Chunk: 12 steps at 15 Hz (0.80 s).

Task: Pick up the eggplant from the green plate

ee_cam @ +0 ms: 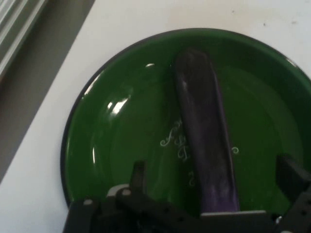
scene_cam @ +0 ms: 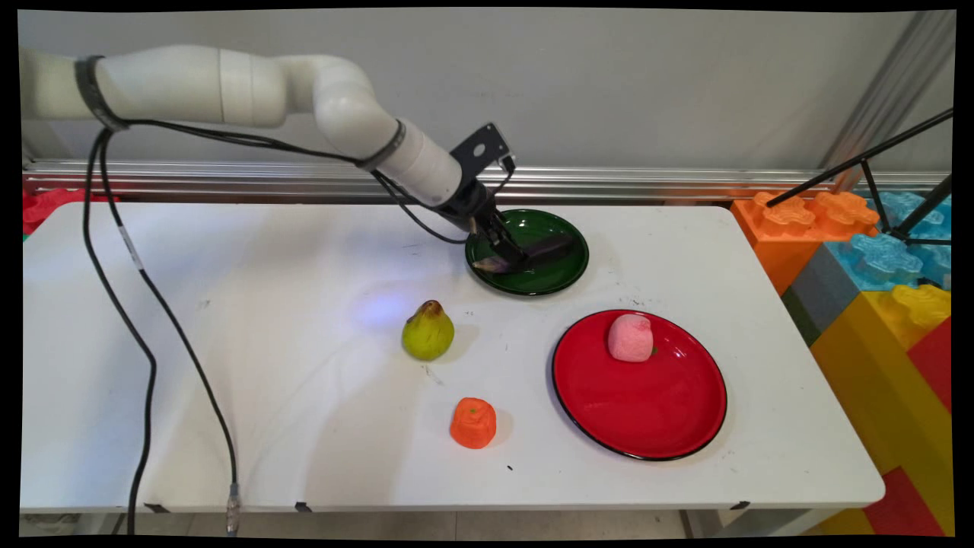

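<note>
On the green plate [scene_cam: 559, 275] at the table's far side, the gripper [scene_cam: 508, 257] is lowered over a purple eggplant [scene_cam: 549, 245] that lies along the plate's middle. In the hand view the two fingers stand wide apart, one finger [ee_cam: 138, 175] left of the eggplant [ee_cam: 206, 145] and the other near the picture's right edge, with clear gaps between each pad and the eggplant's skin; nothing is held. The eggplant rests flat on the green plate [ee_cam: 112, 116], its stem end toward the arm in the main view.

Nearby items on the white table [scene_cam: 228, 380]: a green pear [scene_cam: 428, 331], upright, well apart from the plate; an orange fruit [scene_cam: 472, 423] nearer the front edge; a red plate [scene_cam: 647, 411] carrying a pink fruit [scene_cam: 631, 337] near its far rim.

Risks (judged from this pose only): the eggplant looks smooth and rounded, so a closing grip placed off its centre line could squeeze it sideways or roll it against the shallow plate. The fingertips sit low; any further descent could press on the plate and tip or slide it, since it appears light and unfixed.

Limits of view: the fingertips show in the lower part of the hand view, but contact with the plate cannot be confirmed. In the main view the gripper covers the eggplant's middle portion
</note>
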Motion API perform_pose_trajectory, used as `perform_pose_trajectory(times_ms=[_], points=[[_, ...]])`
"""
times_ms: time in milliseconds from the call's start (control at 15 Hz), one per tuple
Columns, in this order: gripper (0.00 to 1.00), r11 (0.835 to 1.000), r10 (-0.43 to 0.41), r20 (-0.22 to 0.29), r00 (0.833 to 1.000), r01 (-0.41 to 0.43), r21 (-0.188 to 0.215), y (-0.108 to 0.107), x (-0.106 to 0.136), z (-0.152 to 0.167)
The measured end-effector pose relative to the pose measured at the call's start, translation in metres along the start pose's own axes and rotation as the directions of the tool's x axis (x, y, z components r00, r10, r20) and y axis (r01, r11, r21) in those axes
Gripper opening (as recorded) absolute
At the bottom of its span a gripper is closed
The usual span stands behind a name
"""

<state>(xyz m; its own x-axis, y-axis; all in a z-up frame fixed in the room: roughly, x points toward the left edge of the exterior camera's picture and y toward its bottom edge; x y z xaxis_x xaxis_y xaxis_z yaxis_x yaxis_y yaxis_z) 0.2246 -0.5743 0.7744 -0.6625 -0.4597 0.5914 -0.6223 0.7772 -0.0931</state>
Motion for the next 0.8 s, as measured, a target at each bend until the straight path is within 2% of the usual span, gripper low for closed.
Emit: perform_pose_trajectory(times_ms=[533,600,800], points=[[1.00,1.000,0.031,-0.016,0.999,-0.031,-0.005,-0.003,-0.010,0.032],[0.00,0.999,0.033,-0.019,0.999,-0.033,-0.005,-0.004,-0.011,0.035],[0.00,0.999,0.035,-0.024,0.999,-0.035,-0.005,-0.004,-0.011,0.039]])
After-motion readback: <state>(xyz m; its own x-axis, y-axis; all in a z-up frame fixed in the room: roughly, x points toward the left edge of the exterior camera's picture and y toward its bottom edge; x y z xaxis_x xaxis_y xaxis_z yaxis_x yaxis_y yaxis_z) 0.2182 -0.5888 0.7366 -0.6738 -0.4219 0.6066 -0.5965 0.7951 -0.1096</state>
